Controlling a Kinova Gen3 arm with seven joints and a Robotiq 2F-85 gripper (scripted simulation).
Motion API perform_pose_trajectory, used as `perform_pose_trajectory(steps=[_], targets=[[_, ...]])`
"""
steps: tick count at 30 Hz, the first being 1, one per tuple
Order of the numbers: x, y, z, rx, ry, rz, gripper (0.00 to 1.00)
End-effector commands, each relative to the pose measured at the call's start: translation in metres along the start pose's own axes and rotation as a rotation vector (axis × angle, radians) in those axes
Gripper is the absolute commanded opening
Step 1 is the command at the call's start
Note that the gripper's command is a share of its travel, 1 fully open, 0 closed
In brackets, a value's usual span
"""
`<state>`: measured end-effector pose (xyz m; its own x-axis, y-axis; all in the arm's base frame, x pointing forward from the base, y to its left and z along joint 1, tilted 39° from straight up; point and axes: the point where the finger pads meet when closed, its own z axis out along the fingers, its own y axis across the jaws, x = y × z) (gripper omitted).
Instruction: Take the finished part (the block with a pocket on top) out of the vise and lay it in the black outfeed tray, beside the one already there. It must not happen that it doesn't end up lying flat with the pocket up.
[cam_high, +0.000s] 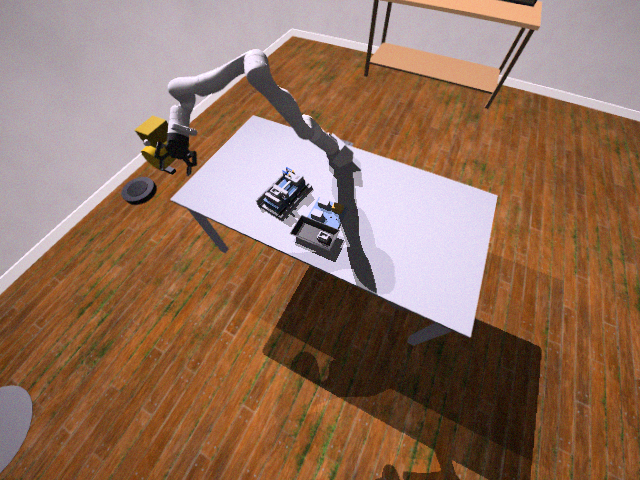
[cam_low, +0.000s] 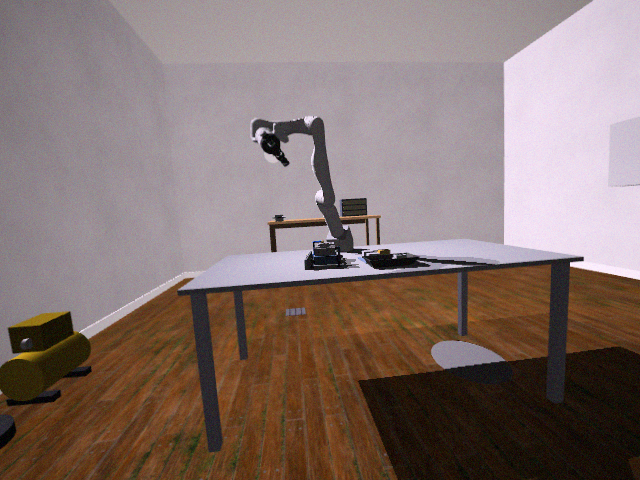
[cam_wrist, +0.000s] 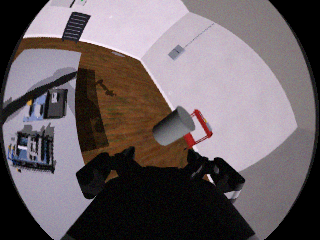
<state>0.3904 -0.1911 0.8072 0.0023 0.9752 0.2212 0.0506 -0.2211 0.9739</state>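
The vise (cam_high: 283, 192) stands near the middle of the grey table, with the finished part held in it; the pocket is too small to make out. The vise also shows in the exterior view (cam_low: 324, 254) and at the left edge of the wrist view (cam_wrist: 30, 148). The black outfeed tray lies just beside the vise, with one small block (cam_high: 324, 237) in it; the tray also shows in the exterior view (cam_low: 390, 257). My gripper (cam_high: 178, 164) (cam_low: 279, 155) is open and empty, high in the air beyond the table's far left corner, far from the vise.
A yellow machine (cam_high: 151, 140) sits on the floor by the wall, behind the gripper. A dark round disc (cam_high: 138, 189) lies on the floor near it. A wooden shelf table (cam_high: 454, 36) stands at the back. A blue fixture (cam_high: 325, 212) sits behind the tray.
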Motion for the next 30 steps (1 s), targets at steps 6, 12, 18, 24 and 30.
perform_pose_trajectory(steps=[6,12,18,24,30], targets=[[0.006,-0.017,0.004,0.027,-0.024,-0.004,1.00],[0.006,-0.017,0.004,0.027,-0.024,-0.004,1.00],[0.007,-0.036,0.009,0.058,-0.048,-0.003,1.00],[0.007,-0.056,0.013,0.089,-0.073,-0.004,1.00],[0.007,-0.056,0.013,0.089,-0.073,-0.004,1.00]])
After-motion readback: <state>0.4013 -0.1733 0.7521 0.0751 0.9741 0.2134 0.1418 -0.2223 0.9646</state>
